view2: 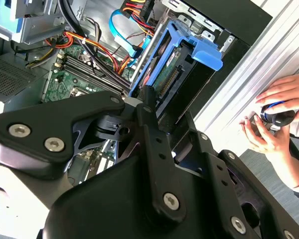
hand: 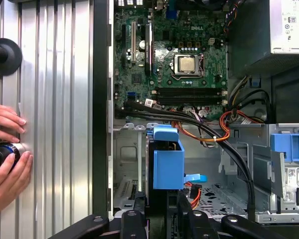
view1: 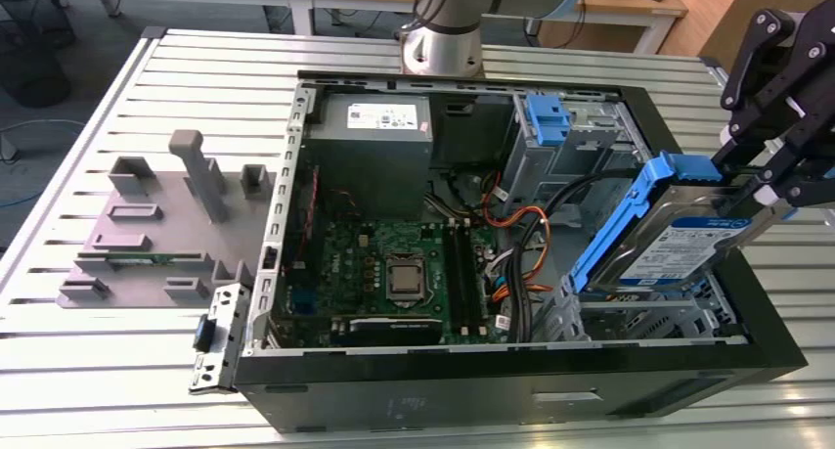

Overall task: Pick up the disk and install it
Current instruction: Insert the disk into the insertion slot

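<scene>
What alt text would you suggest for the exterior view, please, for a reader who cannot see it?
A black gripper holds the disk, blue-railed, tilted above the drive cage of an open computer case, at the exterior view's right. The case lies on a slatted metal table, motherboard and power supply exposed; a grey fixture plate lies at the exterior view's left.

Disk [hand: 168, 164] clamped edge-on in gripper [hand: 162, 211], held above drive cage [hand: 125, 164]; black knob [hand: 0, 155] cupped by hands [hand: 7, 181].

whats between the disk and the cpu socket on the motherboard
In the exterior view, black and orange cables run between the disk and the cpu socket.
</scene>
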### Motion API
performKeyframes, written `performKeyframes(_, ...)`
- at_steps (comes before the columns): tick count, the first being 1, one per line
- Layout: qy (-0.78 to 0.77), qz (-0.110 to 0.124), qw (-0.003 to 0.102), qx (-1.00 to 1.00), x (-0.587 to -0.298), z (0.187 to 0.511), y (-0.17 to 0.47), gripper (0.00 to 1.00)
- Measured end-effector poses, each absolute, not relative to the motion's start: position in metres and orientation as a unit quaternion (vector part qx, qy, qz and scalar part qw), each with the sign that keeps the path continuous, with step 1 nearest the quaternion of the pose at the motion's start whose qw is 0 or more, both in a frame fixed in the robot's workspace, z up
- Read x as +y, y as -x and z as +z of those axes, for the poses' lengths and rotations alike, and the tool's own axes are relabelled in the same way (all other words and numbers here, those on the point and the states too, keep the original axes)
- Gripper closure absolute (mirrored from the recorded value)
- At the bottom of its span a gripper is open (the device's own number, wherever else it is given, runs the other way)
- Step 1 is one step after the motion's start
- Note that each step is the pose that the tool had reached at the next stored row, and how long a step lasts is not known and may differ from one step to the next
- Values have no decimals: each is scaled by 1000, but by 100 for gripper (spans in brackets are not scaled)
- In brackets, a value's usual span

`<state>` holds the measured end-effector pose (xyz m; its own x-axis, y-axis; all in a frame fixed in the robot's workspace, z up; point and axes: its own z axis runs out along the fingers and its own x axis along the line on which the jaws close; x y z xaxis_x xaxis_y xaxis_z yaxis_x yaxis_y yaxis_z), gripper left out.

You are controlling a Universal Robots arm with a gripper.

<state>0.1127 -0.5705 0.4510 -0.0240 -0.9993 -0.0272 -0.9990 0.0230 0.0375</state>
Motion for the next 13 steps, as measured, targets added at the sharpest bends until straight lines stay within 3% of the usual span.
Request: performKeyframes(13, -698, -23, 3, -716, -570, 450, -114, 65)
